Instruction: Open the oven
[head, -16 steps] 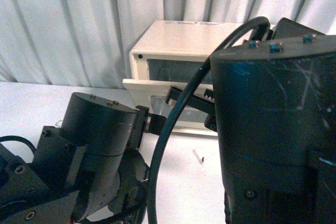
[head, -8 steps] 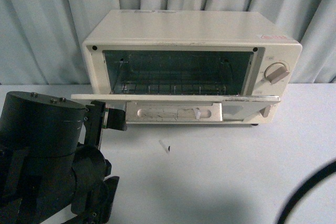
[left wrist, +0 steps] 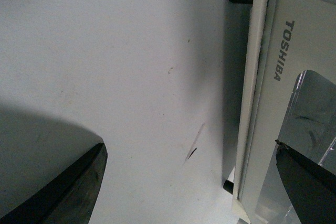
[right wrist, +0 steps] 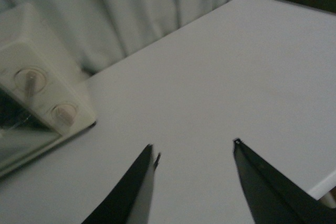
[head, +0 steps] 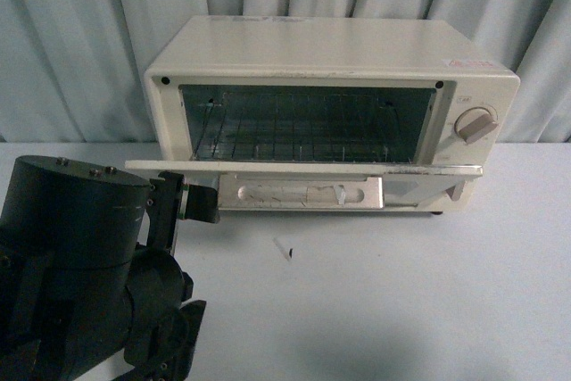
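The cream-white oven (head: 330, 46) stands at the back of the white table, in front of the curtain. Its glass door (head: 303, 168) hangs down flat and level, with the bar handle (head: 299, 192) below it and the wire rack (head: 294, 144) showing inside. My left gripper (head: 201, 202) is open and sits just under the door's left end. In the left wrist view the gripper (left wrist: 190, 144) straddles the door's edge (left wrist: 257, 103) with the Toshiba lettering, holding nothing. My right gripper (right wrist: 193, 146) is open and empty above bare table, apart from the oven's knob side (right wrist: 31, 93).
Two beige knobs show on the oven's right front. A small dark mark (head: 284, 250) lies on the table (head: 401, 292) in front of the door. Pale curtains (head: 80, 42) hang behind. The table's corner edge (right wrist: 320, 187) shows near my right gripper.
The right arm that filled the front view a second ago has moved out of it. The door has gone from partly open to fully dropped. The left arm has hardly moved.
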